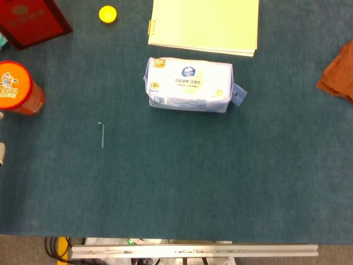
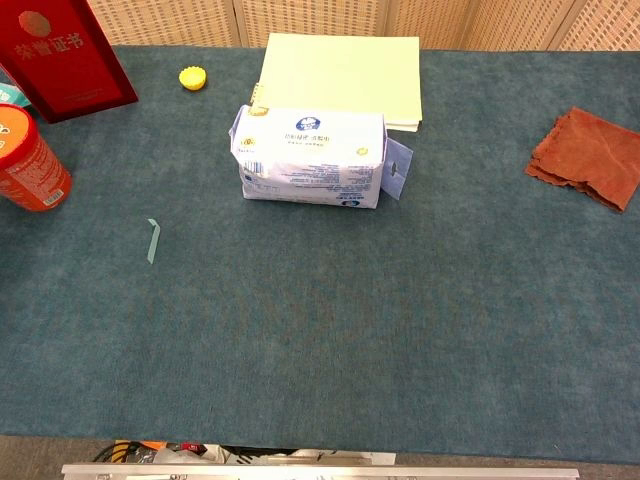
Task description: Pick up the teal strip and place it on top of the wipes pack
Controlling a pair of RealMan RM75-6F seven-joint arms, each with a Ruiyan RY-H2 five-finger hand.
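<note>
Teal strip point(image 2: 152, 241) lies flat on the table point(image 2: 400, 330), left of and well apart from wipes pack point(image 2: 310, 157). Neither hand visible, state unknown. Pick not started; judging next: left hand reaches in, fine pinch needed

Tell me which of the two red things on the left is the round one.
The orange-red can, a cylinder at the left edge. The dark red box behind it is flat-sided, with gold lettering.

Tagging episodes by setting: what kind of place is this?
Probably a lab or office tabletop staged for manipulation. A teal cloth covers the table, holding unrelated props: wipes pack, yellow pad, orange can, red box. Partition panels stand behind it.
</note>
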